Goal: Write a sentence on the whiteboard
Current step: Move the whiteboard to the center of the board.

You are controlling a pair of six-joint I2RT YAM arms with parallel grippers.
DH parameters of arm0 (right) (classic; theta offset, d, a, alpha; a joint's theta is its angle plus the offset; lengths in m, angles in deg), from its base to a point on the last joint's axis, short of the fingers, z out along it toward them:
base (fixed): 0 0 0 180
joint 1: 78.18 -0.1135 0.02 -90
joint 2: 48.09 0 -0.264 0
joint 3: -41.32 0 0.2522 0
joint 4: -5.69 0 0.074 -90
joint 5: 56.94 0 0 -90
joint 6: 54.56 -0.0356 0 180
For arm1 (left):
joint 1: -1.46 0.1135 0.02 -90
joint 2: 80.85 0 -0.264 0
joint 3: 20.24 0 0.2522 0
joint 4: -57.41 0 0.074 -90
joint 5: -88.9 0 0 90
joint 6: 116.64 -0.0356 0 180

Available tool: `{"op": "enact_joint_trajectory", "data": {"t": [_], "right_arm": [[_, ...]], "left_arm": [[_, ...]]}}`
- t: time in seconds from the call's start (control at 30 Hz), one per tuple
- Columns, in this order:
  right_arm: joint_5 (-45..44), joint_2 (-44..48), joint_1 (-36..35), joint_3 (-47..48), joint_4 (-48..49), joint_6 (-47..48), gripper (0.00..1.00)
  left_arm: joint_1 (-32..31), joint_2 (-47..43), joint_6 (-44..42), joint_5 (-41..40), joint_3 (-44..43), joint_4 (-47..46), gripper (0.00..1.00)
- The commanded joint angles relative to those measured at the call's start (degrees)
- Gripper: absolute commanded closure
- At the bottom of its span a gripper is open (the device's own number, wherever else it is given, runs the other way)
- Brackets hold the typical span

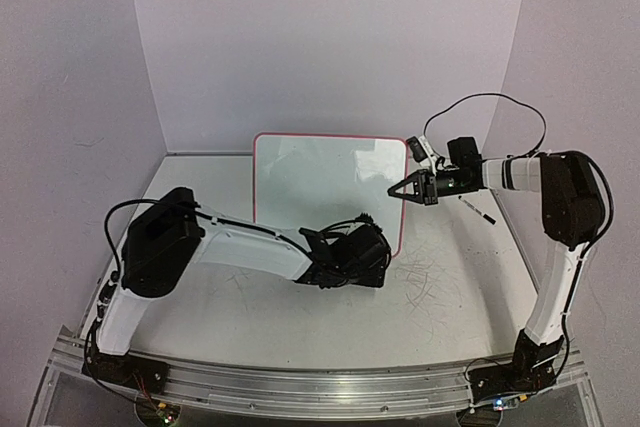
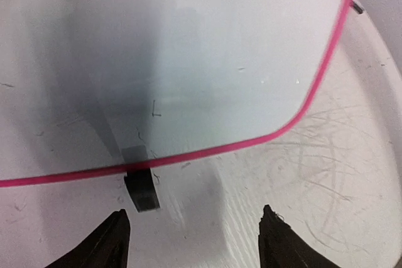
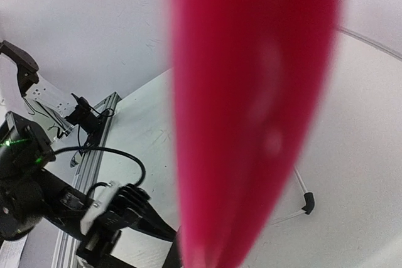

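Whiteboard (image 1: 325, 182) is standing upright just ahead of left gripper (image 2: 193, 213), fingers gaping open, empty; right gripper (image 1: 395, 189) is pinching its right edge. Prob. light, stiff, slippery: hold by edge.

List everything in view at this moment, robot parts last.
whiteboard: one, white with a pink frame, mid-table, no writing visible
clip foot: one seen, black, at the board's near edge
marker: one, thin and dark, lying on the table right of the board
table: one, white, scuffed with scribbles
left gripper: one, black, open and empty, by the board's near right corner
right gripper: one, black, shut on the board's right edge
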Motion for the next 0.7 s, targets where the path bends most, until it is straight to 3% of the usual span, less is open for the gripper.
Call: {"op": "enact_joint_trajectory", "data": {"t": [0.0, 0.2, 0.33, 0.43, 0.67], "right_arm": [[-11.2, -3.1, -1.4, -0.9, -8.7, 2.4, 0.91], [-15.3, -2.5, -1.4, -1.1, -7.9, -0.5, 0.74], [-20.3, 0.5, -1.4, -4.0, -1.2, -6.9, 0.66], [-23.2, 2.4, -1.4, -5.1, 1.3, -10.5, 0.61], [-27.6, 7.1, -1.4, -7.2, 7.0, -19.2, 0.51]], "left_arm": [[-0.4, -18.8, -12.0, 1.9, 8.3, -8.7, 0.22], [9.4, -37.4, -18.5, 6.4, 27.5, -10.5, 0.15], [15.0, -45.8, -18.3, 7.7, 36.8, -10.7, 0.12], [15.6, -46.4, -16.9, 9.3, 41.2, -11.1, 0.14], [15.5, -37.1, -12.2, 12.3, 43.9, -17.2, 0.24]]}}
